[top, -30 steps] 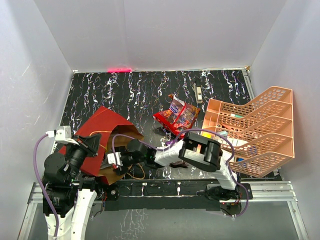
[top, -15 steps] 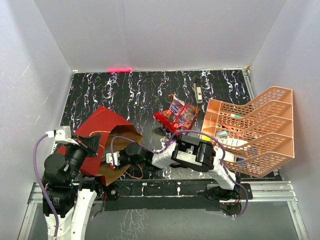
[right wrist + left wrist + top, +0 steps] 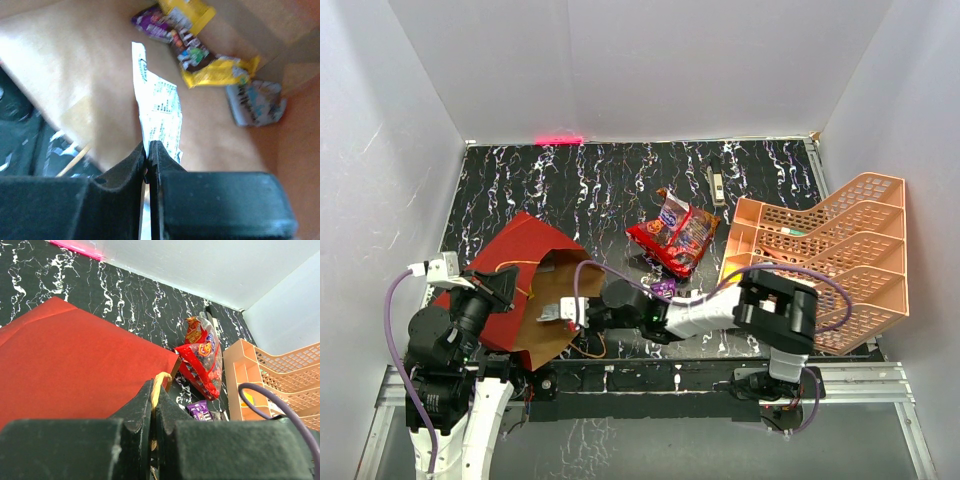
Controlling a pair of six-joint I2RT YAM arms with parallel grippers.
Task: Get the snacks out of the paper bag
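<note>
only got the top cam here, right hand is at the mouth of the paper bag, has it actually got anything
observer: Yes. On the right wrist view the right hand is shut on a thin white printed piece. I can't tell if it's a packet or a slip.
operator: anything else in there
observer: At least four packets lie deeper in the paper bag: a purple packet, a yellow packet, a brown packet and a white and blue packet.
operator: and the left hand, is it on the bag
observer: The left hand is shut on the bag's tan cord handle, not on the red paper.
</note>
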